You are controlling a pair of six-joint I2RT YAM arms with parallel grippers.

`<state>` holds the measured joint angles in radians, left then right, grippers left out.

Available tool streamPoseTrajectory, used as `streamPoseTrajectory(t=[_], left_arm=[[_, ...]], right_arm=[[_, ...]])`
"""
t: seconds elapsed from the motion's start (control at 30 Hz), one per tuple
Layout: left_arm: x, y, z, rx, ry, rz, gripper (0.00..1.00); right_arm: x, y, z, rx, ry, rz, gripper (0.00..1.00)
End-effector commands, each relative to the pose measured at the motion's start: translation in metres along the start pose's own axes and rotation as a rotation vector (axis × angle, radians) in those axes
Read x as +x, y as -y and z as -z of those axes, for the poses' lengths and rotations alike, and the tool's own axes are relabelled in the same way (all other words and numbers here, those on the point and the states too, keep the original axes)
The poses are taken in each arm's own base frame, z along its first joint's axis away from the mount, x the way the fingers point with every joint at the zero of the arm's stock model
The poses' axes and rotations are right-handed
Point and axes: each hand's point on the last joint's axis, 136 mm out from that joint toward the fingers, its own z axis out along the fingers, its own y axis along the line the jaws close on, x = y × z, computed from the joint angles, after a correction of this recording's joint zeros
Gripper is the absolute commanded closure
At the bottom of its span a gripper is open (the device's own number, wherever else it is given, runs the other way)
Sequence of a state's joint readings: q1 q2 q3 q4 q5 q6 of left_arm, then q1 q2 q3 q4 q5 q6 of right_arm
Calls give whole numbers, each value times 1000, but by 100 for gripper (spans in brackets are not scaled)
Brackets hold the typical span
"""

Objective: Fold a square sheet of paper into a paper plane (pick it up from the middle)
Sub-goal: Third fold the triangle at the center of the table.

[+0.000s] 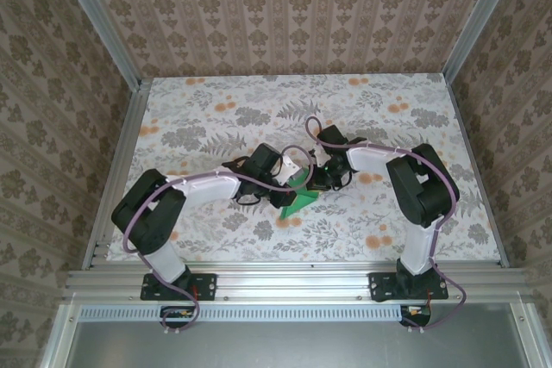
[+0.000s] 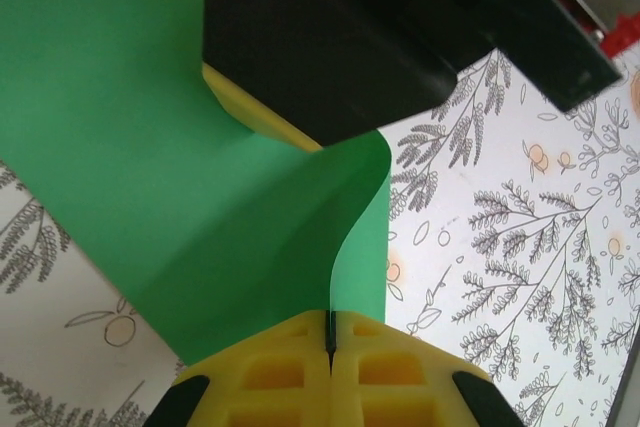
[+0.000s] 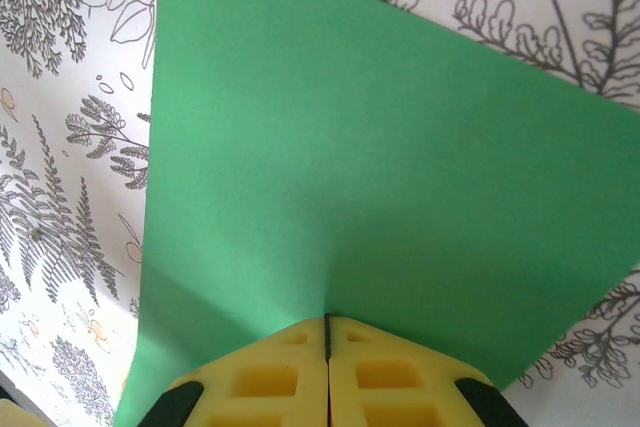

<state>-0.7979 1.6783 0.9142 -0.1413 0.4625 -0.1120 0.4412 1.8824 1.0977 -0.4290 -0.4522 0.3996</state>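
My left fingers (image 2: 342,339) are clenched on one edge of the green sheet (image 2: 190,187), pads pressed together with the paper pinched in the seam. Ahead of them the sheet bows upward in a soft curve. My right fingers (image 3: 342,339) are clenched on the sheet as well, and there it spreads out flat in front of them. From above, the sheet sits near the middle of the floral desk (image 1: 216,118), between the two wrists. I can't tell whether it touches the surface.
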Motion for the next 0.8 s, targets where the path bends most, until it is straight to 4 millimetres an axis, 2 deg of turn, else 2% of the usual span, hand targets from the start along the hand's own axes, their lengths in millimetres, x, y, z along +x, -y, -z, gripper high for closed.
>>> streamPoseTrajectory(t=[0.0, 0.77], left_arm=[[-3, 2, 0, 48, -16, 0, 100], [1, -20, -13, 44, -42, 39, 99]], right_arm=[[8, 11, -6, 50, -53, 6, 92], [5, 8, -5, 41, -52, -10, 92]])
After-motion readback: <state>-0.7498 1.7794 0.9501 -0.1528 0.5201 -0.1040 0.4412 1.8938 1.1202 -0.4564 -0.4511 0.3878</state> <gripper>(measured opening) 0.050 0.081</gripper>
